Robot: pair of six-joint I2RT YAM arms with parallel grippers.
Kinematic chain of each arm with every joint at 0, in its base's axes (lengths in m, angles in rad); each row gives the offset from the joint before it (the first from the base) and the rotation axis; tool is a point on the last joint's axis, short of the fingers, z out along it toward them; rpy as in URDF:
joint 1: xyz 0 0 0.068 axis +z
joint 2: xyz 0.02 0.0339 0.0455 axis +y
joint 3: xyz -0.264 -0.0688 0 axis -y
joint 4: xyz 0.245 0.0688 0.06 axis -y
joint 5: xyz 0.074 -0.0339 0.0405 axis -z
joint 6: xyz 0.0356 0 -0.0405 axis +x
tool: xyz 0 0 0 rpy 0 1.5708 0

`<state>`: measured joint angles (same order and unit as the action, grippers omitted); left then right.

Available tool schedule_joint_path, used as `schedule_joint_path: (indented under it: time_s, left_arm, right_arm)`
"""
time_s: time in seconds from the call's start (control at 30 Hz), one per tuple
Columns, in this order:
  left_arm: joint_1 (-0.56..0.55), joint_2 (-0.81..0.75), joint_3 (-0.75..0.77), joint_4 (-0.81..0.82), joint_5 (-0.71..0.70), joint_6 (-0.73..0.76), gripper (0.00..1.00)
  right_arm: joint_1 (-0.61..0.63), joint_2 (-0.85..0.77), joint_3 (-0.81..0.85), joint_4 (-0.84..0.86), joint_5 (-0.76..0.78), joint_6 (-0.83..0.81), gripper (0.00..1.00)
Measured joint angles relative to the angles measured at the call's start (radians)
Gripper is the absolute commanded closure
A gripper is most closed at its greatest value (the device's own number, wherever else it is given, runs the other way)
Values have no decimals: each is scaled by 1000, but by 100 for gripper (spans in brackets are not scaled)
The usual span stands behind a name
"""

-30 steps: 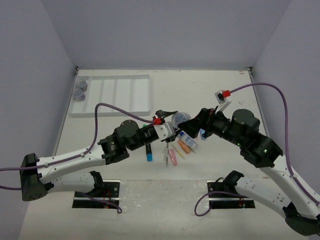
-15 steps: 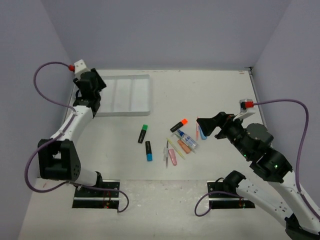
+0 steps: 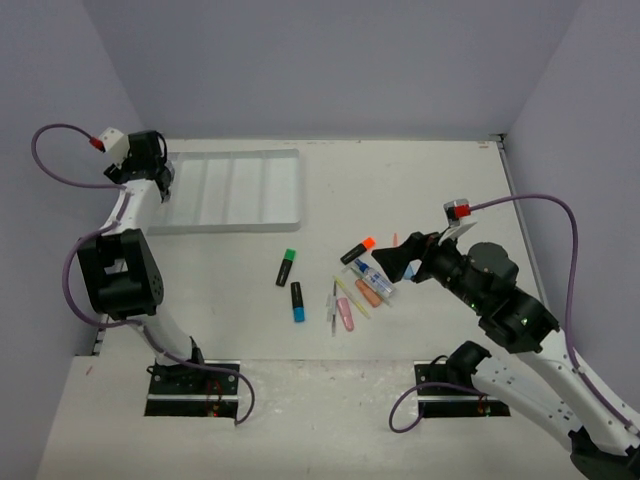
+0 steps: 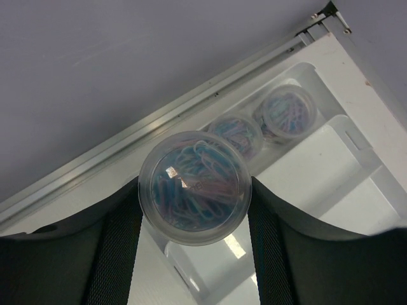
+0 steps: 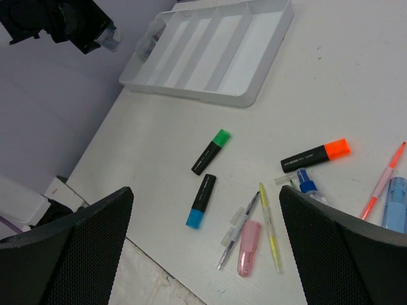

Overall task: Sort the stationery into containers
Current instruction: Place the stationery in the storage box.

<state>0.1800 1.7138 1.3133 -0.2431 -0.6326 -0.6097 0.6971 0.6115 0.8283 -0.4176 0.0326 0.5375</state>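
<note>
Stationery, partly sorted. My white surface (image 3: 220, 300) carries the five-compartment tray (image 3: 250, 185) at its far left. My left pincer (image 4: 194, 189) grips one round pot (image 4: 194, 171) of coloured clips at the tray's end compartment, where two more pots (image 4: 235, 133) sit side by side. My right pincer (image 5: 205, 190) hangs wide apart, holding nothing, above the loose cluster: orange-capped highlighter (image 5: 315, 154), green-capped highlighter (image 5: 211, 151), blue-capped highlighter (image 5: 200, 200), glue bottle (image 3: 375, 280), yellow pen (image 5: 270, 229), pink eraser (image 5: 247, 248).
</note>
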Motion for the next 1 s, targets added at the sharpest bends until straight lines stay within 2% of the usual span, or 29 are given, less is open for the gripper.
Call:
schedule_joint_path:
  time_s: [0.1,0.33,0.6,0.7,0.77,0.83,0.97,1.0]
  left_arm:
    - [30,86,67,-10,-1,0,100]
    - [41,200,72,-31,17,2,100]
    - [41,221,36,-22,26,1,100]
    - [41,222,17,-19,24,1,71]
    - [41,226,14,-17,23,1,48]
    - [41,230,11,-9,24,1,38]
    - [41,231,-5,0,25,2,25]
    - [41,230,-9,2,26,3,15]
  right_arm:
    - [0,-25,-19,31,-2,-8,1]
    - [0,-63,-34,49,0,-22,1]
    - [0,-62,-49,60,2,-26,1]
    - [0,-62,-49,65,0,-26,1]
    - [0,-62,-49,69,-1,-27,1]
    - [0,-62,-49,73,-1,-27,1]
    - [0,-54,-49,78,-1,-27,1]
    - [0,-49,-49,80,-1,-27,1]
